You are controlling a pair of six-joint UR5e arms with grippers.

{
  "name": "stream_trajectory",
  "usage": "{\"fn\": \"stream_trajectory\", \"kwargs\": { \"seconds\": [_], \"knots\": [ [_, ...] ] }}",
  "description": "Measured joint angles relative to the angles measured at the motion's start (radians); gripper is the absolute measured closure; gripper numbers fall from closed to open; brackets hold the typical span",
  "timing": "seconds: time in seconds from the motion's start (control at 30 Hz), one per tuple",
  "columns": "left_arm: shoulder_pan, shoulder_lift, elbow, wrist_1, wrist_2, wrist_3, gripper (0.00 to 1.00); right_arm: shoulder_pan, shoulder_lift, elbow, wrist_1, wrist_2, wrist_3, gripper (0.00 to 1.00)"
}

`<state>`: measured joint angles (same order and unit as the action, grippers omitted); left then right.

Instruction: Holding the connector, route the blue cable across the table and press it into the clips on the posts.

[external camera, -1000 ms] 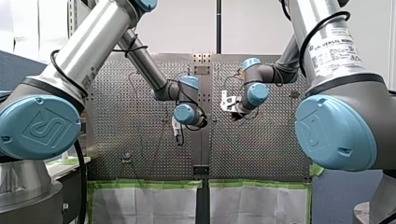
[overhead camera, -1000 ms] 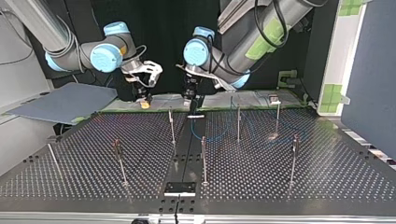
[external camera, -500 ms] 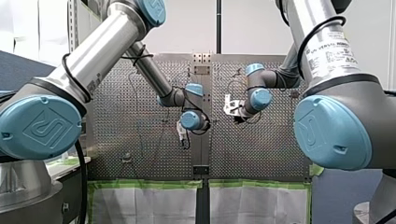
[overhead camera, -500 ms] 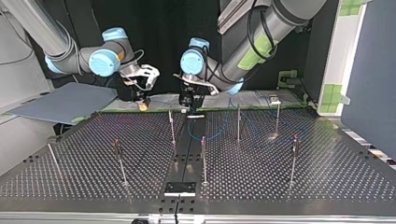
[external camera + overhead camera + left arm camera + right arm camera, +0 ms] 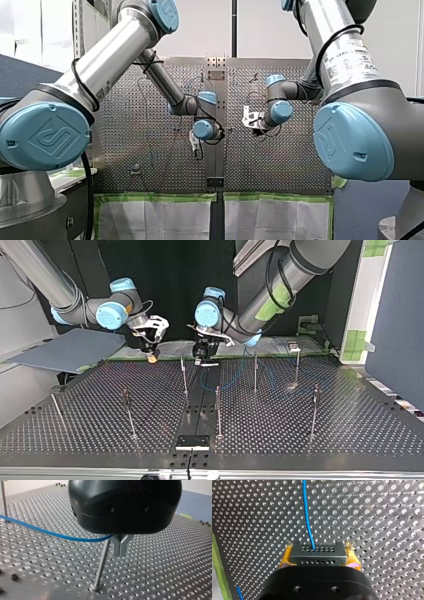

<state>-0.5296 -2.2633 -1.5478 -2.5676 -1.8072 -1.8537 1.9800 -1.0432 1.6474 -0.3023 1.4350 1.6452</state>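
While my right end effector (image 5: 319,553) clamps the grey, hole-dotted connector (image 5: 317,555), my left end effector (image 5: 120,547) pinches its blue cable (image 5: 50,532).

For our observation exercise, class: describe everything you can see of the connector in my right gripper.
The connector is a grey, metal-looking rectangular block with two rows of tiny holes. It sits level, clamped at both ends between the yellow pads of my right gripper. The blue cable leaves the row farther from the gripper.
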Motion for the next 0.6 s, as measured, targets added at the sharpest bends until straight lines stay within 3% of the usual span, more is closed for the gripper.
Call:
{"fn": "stream_trajectory", "kwargs": {
  "seconds": [0.17,0.6],
  "knots": [
    [0.008,-0.031,0.045,-0.01,-0.011,0.002,1.0,-0.008,0.005,-0.024,0.001,-0.002,0.005,1.0],
    [0.039,-0.037,0.146,-0.062,-0.02,0.025,1.0,-0.05,0.011,-0.082,0.002,-0.013,0.012,1.0]
  ]
}}
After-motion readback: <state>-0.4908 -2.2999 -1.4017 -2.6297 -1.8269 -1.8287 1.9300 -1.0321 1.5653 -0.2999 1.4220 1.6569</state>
